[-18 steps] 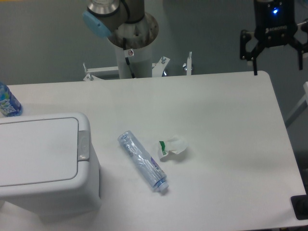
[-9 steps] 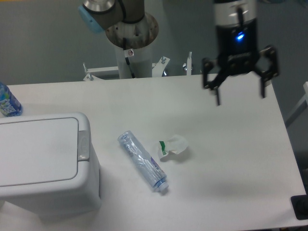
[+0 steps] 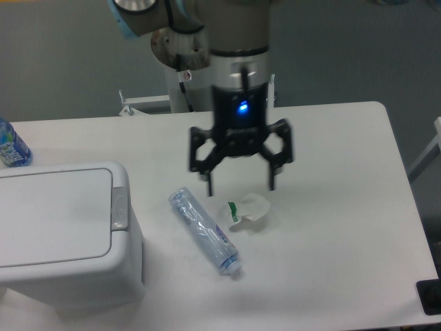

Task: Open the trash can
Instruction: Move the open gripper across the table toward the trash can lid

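No lettering is legible anywhere (bottle labels are too blurred).

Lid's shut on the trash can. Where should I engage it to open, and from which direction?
Probably not a grip: press the grey button strip at the lid's right edge, coming straight down from above. The trash can lid lies flat and flush, offering no lip. The open gripper hovers well to its right.

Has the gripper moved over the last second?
Yes. The gripper, open, has swept left from beyond the table's far right corner to above the crumpled wrapper, nearer the trash can.
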Available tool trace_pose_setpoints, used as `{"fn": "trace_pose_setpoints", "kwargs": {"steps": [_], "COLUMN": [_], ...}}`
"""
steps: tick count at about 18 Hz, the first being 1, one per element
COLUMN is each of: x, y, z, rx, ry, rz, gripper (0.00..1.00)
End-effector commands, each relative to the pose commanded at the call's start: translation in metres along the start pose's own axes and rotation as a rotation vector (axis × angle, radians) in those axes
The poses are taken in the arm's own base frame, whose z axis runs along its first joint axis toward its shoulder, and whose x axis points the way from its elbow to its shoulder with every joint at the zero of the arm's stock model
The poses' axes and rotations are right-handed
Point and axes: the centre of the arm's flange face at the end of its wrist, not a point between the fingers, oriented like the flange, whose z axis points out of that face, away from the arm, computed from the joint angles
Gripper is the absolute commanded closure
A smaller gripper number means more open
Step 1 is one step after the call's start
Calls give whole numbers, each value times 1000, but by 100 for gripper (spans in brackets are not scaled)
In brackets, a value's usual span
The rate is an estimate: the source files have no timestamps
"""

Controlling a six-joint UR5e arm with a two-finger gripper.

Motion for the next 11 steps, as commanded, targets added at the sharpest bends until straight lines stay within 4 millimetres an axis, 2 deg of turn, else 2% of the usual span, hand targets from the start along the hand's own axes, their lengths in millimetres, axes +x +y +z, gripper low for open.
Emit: {"fn": "trace_pose_setpoints", "kwargs": {"steps": [5, 8, 11], "x": [37, 51, 53], "y": [6, 7, 7], "z": [9, 12, 14], "rx": [-20, -24, -27], "ry": [36, 48, 53], "rz": [45, 58, 51], "gripper": [0, 0, 0]}}
